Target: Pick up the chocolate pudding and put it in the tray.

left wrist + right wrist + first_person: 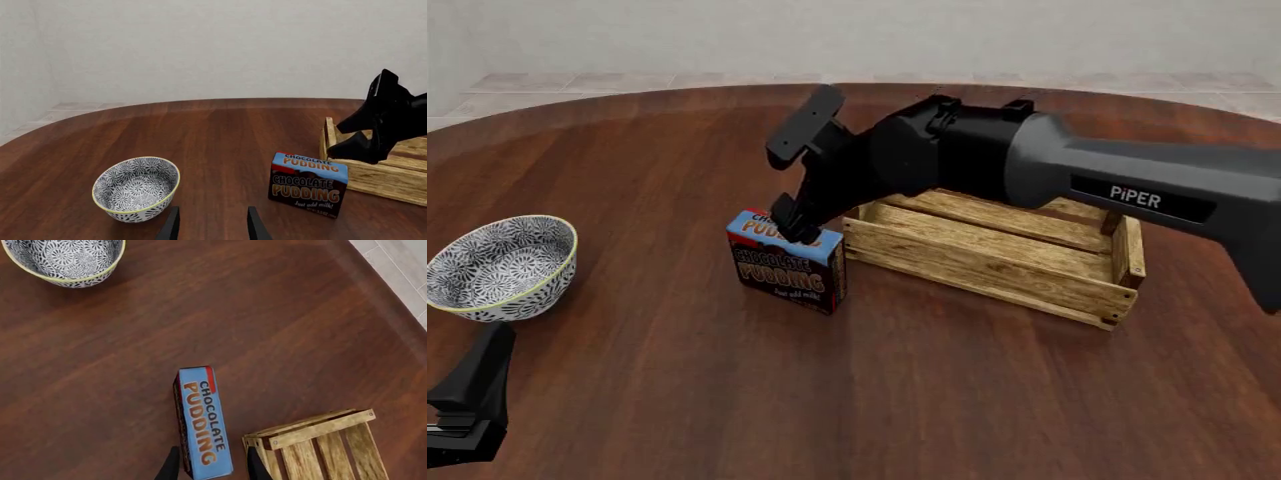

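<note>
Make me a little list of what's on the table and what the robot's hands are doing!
table: round dark brown wooden table
box: small blue-topped chocolate pudding carton, standing upright beside the crate
crate: light wooden slatted tray, nothing seen inside
bowl: black-and-white patterned bowl, apart from the box
right hand: open, fingers straddling the box top
left hand: open, holding nothing

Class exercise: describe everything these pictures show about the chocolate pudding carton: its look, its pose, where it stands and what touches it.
The chocolate pudding is a small, thin rectangular carton, seemingly cardboard, with a blue top, a dark brown front and "CHOCOLATE PUDDING" lettering. It stands upright on the table, just beside the near-left corner of the tray, not inside it. The right gripper hangs over its top with jaws open either side; whether they touch cannot be told. The bowl stands well apart.
</note>
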You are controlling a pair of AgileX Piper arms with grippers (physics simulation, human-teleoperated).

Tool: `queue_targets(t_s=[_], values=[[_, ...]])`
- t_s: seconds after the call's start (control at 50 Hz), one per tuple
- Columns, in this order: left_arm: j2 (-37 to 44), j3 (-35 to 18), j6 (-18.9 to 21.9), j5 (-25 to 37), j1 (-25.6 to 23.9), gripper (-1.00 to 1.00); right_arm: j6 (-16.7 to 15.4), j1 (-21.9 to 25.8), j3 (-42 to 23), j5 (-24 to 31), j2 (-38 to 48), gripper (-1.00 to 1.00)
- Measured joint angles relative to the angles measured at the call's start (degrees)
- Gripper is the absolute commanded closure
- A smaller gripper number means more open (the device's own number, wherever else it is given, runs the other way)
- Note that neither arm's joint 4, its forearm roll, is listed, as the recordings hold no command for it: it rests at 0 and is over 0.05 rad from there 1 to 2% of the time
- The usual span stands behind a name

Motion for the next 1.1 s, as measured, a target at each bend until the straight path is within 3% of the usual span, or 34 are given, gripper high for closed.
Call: queue_targets(t_s=[1.1], values=[[0.0,0.0,0.0,0.0,0.0,-1.0,1.9,-0.4,0.3,-1.7,2.6,-1.0]])
